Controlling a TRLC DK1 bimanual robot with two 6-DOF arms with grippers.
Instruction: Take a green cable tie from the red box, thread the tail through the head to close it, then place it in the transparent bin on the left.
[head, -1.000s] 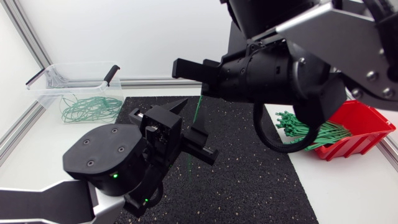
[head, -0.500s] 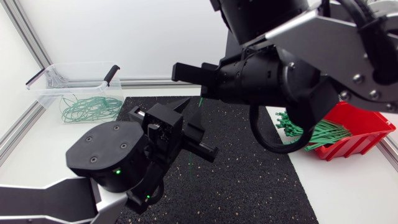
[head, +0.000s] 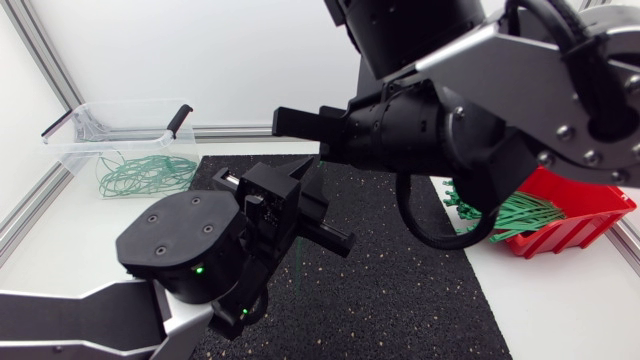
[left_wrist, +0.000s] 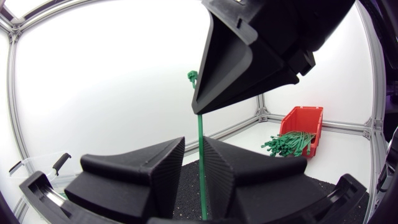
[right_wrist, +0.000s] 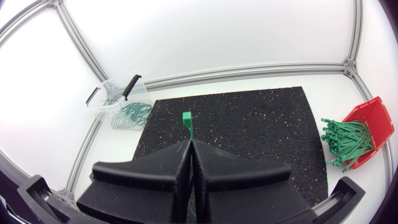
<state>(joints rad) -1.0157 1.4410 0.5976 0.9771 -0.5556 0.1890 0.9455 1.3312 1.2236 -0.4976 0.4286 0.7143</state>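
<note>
At the left of the counter (head: 60, 240), green loops (head: 145, 172) are held in the clear bin (head: 70, 150). Over the black mat (head: 400, 280), the left pincer (left_wrist: 194, 142) is seen slightly parted, an upright green cable tie (left_wrist: 201, 162) passing between its fingers. That tie is clamped in the closed right pincer (right_wrist: 190, 144). More ties (head: 510, 212) are piled in the red box (head: 575, 200).
</note>
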